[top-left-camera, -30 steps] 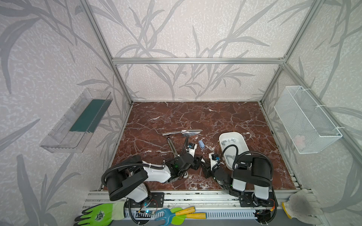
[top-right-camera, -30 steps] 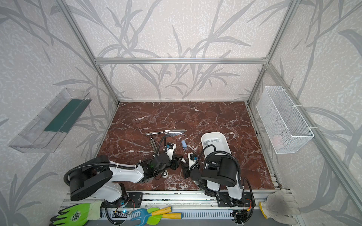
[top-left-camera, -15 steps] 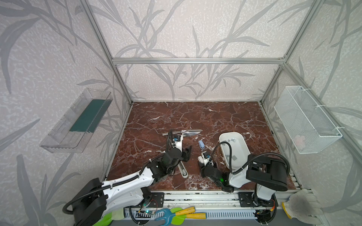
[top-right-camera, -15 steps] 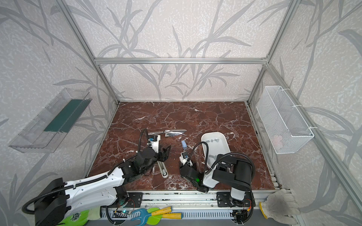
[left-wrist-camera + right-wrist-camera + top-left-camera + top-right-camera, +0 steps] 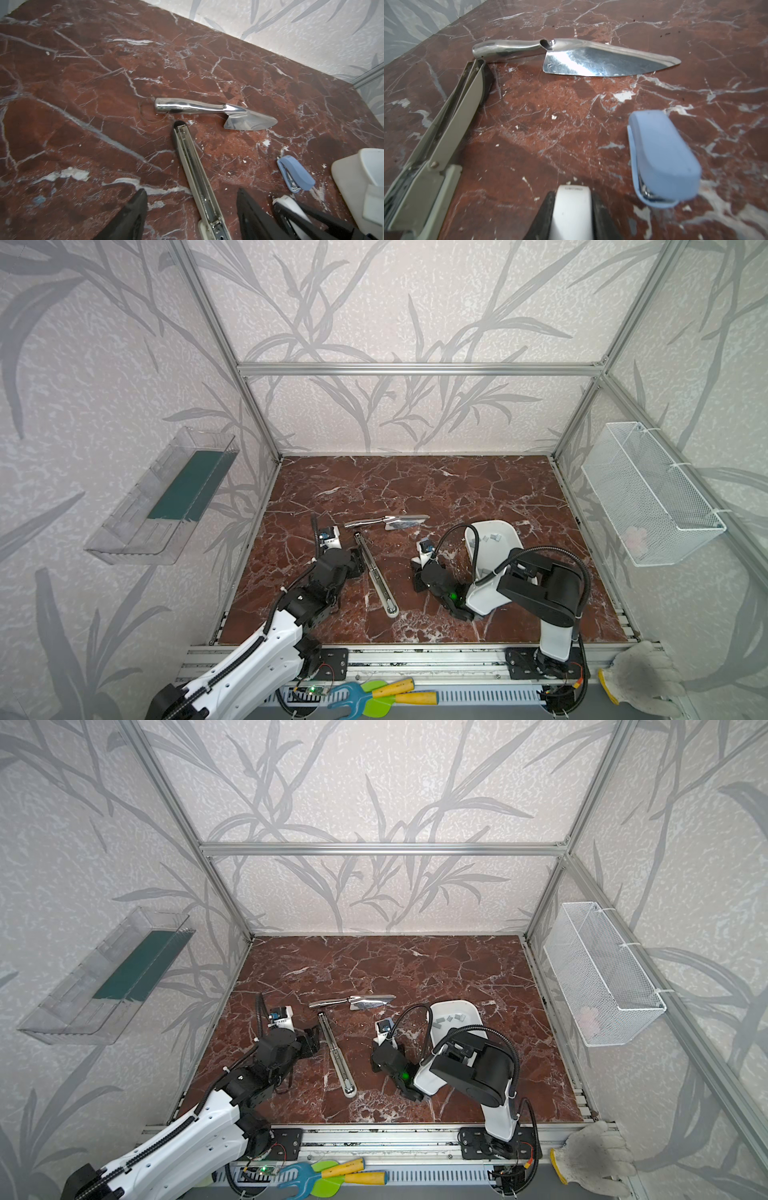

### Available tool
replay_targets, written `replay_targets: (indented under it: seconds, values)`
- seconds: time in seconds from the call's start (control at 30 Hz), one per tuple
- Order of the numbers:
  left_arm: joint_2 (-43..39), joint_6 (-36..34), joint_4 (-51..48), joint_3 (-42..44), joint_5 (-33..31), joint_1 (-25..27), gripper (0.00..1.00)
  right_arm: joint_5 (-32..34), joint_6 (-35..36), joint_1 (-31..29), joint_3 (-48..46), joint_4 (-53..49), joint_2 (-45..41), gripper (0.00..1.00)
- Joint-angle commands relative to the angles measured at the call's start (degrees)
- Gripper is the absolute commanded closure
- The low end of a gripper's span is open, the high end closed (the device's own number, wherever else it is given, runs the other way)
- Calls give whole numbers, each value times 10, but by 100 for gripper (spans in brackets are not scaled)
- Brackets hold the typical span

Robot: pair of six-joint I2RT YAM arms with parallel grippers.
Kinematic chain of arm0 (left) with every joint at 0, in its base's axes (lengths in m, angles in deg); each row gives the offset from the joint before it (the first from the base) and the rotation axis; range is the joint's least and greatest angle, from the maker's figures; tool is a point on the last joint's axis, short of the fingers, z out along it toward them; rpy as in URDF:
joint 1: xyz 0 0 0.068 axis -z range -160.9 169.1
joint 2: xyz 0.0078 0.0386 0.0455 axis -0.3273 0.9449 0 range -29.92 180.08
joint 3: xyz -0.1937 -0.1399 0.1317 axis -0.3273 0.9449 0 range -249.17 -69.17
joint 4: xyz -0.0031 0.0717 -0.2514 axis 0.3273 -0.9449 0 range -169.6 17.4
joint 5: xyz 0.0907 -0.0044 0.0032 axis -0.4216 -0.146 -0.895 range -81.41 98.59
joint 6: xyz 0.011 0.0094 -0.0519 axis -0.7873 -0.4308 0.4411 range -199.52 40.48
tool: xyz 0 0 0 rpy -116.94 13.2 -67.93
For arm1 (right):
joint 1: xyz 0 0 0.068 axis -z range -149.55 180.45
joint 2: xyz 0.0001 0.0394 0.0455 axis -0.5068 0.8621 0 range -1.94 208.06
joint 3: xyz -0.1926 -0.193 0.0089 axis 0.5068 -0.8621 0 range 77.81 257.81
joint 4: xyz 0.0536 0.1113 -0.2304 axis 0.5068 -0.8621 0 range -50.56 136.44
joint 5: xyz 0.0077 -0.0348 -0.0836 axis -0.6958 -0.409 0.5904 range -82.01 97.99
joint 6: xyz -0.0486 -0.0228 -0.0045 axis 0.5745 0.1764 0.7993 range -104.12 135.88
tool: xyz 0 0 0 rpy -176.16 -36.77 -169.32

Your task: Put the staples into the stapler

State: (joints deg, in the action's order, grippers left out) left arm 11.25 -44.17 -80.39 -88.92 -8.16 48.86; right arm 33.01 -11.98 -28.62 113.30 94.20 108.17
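The left pincer (image 5: 191, 191) has spread wider over the last second and now stands open, up in the air to the left of the long grey metal stapler (image 5: 193, 166) without touching it. That stapler lies flat with its magazine channel bared. The right pincer (image 5: 573, 196) has meanwhile narrowed and is clamped on a small white plastic stapler (image 5: 572, 216), just beside a small pale-blue stapler (image 5: 664, 153). A second ago both arms were folded close together at the front. The left arm has since stretched out from the front left corner, wrist well above the red marble worktop (image 5: 415, 489). The right arm keeps its elbow raised at the right, forearm doubled back toward the middle and pincer low, aimed at the far wall. The staples (image 5: 490, 536), flat grey strips, lie in the far end of the white plastic tray (image 5: 513, 531) behind the right arm, untouched. Loading has therefore not begun, I judge. A polished steel cake server (image 5: 207, 110) lies just beyond the long stapler's tip.
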Motion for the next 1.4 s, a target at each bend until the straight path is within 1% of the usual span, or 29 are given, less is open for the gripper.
replay_targets:
  seconds: [0.0,0.1,0.23,0.33,0.43,0.5,0.53,0.63,0.7,0.83,0.93,1.07,1.37]
  values:
    - [-19,26,-24,17,22,-33,31,-38,19,26,11,-90,28,76]
    - [-21,28,-17,25,48,-65,30,-55,21,37,28,-110,29,73]
    - [2,28,-1,27,91,-113,31,-61,39,37,41,-134,3,62]
    - [14,32,8,27,123,-140,34,-59,57,37,46,-165,-41,55]
    - [7,31,7,29,128,-146,34,-66,66,36,45,-211,-108,47]
    - [-1,30,1,30,131,-148,33,-94,79,35,46,-260,-163,42]
    - [-4,30,0,31,132,-149,33,-94,81,32,46,-274,-188,41]
    - [-18,31,1,36,139,-149,34,-88,91,8,36,-307,-249,36]
    - [-33,31,5,44,145,-150,33,-75,103,-35,27,-317,-283,34]
    - [-55,31,4,50,149,-149,33,-50,116,-105,12,-324,-323,29]
    - [-60,27,2,50,152,-149,33,-65,100,-141,2,-300,-322,26]
    - [-60,27,4,52,154,-150,33,-69,88,-173,12,-281,-280,24]
    - [-60,28,11,59,157,-150,33,-87,66,-177,31,-246,-203,26]
